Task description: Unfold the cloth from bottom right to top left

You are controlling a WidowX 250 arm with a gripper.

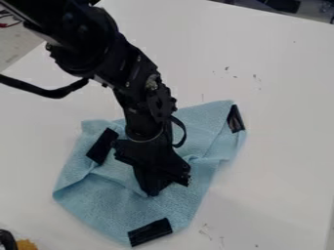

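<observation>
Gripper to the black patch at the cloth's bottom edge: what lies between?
Only blue cloth lies between the gripper and that black patch, with no other object on it; the camera view shows this.

Open lane over the table [287,141] at right; arm [140,73] (looping cable [52,93], too!) and gripper [153,192] block upper left to centre!

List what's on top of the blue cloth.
Three visible black patches lie on the cloth; the gripper is over its middle. Whatever the gripper covers can't be seen.
</observation>
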